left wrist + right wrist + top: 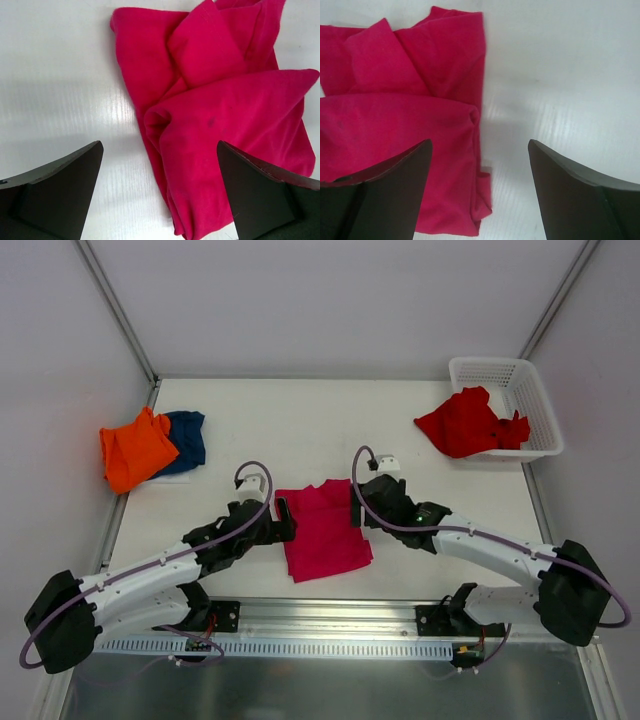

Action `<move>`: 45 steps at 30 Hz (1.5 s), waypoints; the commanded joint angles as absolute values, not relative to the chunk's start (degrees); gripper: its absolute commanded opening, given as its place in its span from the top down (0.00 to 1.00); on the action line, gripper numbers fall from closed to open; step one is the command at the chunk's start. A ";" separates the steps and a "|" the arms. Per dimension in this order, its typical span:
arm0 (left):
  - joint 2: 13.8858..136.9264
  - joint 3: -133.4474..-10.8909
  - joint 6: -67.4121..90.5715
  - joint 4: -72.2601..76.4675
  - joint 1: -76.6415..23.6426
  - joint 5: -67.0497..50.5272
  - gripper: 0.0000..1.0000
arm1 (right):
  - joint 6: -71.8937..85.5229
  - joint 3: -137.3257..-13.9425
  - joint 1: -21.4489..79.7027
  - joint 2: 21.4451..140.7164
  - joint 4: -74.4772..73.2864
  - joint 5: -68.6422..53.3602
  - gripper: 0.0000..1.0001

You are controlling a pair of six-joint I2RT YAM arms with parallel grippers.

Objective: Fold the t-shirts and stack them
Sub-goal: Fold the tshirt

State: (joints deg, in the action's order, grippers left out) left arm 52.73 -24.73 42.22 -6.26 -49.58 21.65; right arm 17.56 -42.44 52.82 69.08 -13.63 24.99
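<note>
Basket (541, 400) far right, red t-shirt (465, 425) draped over rim, magenta t-shirt (325, 532) centre

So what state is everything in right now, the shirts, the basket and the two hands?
Pink t-shirt: folded, flat on the table.
Orange t-shirt: folded, lying on its neighbour.
Navy t-shirt: folded, partly covered.
Basket: upright.
Red t-shirt: crumpled, draped over the basket's rim.
Left hand: open, empty.
Right hand: open, empty.
</note>
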 commanded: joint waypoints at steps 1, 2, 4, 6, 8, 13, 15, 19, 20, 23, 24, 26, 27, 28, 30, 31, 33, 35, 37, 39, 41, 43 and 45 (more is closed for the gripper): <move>51.68 -23.65 39.81 2.17 -48.78 15.12 0.01 | 13.89 -41.58 50.98 71.44 -1.34 15.13 0.19; 51.85 -23.29 39.73 2.98 -48.78 14.77 0.01 | 13.80 -41.31 50.45 72.24 -0.45 13.38 0.19; 52.29 -22.16 39.38 5.52 -48.78 14.77 0.01 | 13.62 -40.78 49.40 73.73 3.49 11.78 0.19; 52.64 -21.89 39.20 7.02 -48.60 14.24 0.01 | 13.62 -40.43 48.78 76.02 5.00 9.68 0.19; 53.87 -22.15 39.73 7.29 -48.52 13.80 0.01 | 14.06 -40.52 48.60 77.95 6.15 9.05 0.19; 57.47 -22.59 40.78 7.91 -48.52 13.27 0.01 | 14.94 -40.61 48.34 80.51 7.11 8.35 0.20; 58.62 -22.76 41.13 8.26 -48.52 13.10 0.01 | 15.29 -40.17 48.25 81.21 7.29 8.35 0.21; 60.73 -22.68 41.57 8.88 -48.52 13.10 0.18 | 15.82 -39.20 48.16 81.12 7.91 8.61 0.33; 61.08 -22.68 41.57 8.96 -48.52 13.27 0.26 | 15.99 -39.03 48.16 81.21 7.82 8.70 0.43; 62.31 -22.59 41.48 9.31 -48.52 13.53 0.40 | 15.91 -38.76 48.08 81.30 7.82 8.61 0.66; 62.49 -22.41 41.57 9.58 -48.52 13.97 0.57 | 15.82 -38.76 47.99 81.39 7.91 8.70 0.73; 63.02 -22.32 41.66 10.19 -48.52 14.50 0.85 | 15.82 -38.58 48.08 81.91 8.17 8.70 0.93; 63.19 -22.50 41.83 10.20 -48.52 15.11 1.00 | 15.82 -38.58 48.08 82.09 8.35 8.61 0.98; 63.19 -22.59 41.75 10.20 -48.52 15.29 1.00 | 15.82 -38.58 48.08 82.61 8.44 8.70 0.99; 62.58 -22.94 41.66 10.02 -48.52 15.99 1.00 | 15.82 -38.58 48.08 82.71 8.96 8.53 1.00; 62.14 -23.20 41.75 9.58 -48.52 16.52 1.00 | 15.91 -38.58 48.08 82.62 8.96 8.44 1.00; 59.43 -24.25 41.84 6.78 -48.52 17.57 1.00 | 15.82 -38.67 48.08 80.96 8.44 8.26 1.00; 56.88 -25.13 41.75 3.19 -48.52 19.33 1.00 | 15.38 -39.19 48.08 77.98 7.30 8.96 1.00; 52.84 -26.80 41.31 0.45 -48.52 21.43 1.00 | 14.25 -39.99 48.08 75.60 4.76 10.19 1.00; 49.50 -28.73 40.70 -3.77 -48.52 22.84 1.00 | 13.36 -42.09 47.99 72.52 1.94 10.98 0.99; 48.17 -30.66 39.91 -5.53 -48.52 24.60 1.00 | 11.69 -44.81 47.99 71.02 0.27 11.69 0.99; 48.95 -32.25 38.24 -6.24 -48.43 26.88 1.00 | 10.47 -46.92 47.73 71.45 -1.22 11.78 1.00; 52.62 -34.53 36.92 -6.76 -47.47 26.81 1.00 | 9.32 -50.08 47.38 73.98 -1.93 10.90 1.00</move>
